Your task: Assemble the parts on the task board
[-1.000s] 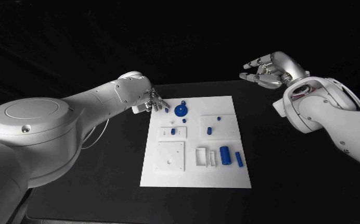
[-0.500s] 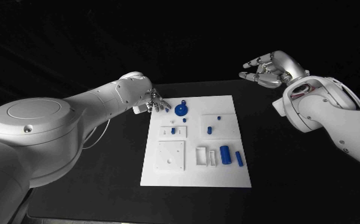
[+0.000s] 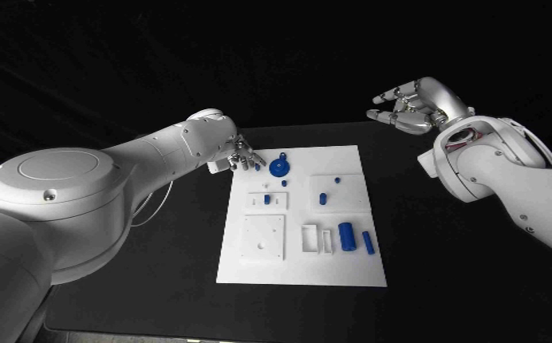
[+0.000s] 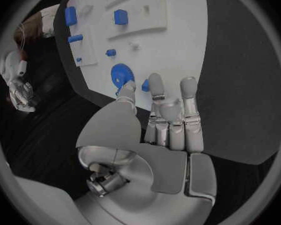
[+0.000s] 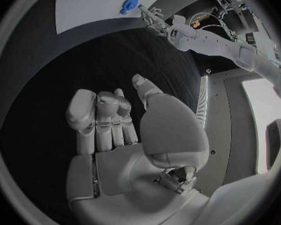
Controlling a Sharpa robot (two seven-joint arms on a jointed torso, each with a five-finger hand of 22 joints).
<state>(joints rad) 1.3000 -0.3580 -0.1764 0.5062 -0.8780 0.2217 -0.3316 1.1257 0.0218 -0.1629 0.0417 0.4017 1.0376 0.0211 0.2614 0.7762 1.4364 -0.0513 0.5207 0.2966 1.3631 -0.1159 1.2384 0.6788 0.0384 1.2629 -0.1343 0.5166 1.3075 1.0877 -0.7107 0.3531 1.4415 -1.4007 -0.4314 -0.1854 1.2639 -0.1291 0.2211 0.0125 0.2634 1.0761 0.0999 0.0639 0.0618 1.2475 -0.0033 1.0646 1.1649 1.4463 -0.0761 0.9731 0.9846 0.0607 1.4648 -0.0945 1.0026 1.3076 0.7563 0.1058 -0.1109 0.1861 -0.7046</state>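
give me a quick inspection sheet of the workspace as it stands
surface: black table, bare around the board
job's things: white task board mid-table; blue parts on it, among them a round disc at the far end and two cylinders near the right edge
clutter: nothing seen
robot hands: left robot hand empty, fingers apart, at the board's far-left corner near the disc; right robot hand empty, fingers apart, raised off to the right
cables: a white cable hangs beside the left arm
surroundings: dark

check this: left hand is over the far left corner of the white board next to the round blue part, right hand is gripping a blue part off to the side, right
Not quite. The right hand holds nothing; the right wrist view shows its fingers bare against black cloth. The rest stands: the left hand is at the board corner beside the round blue part.
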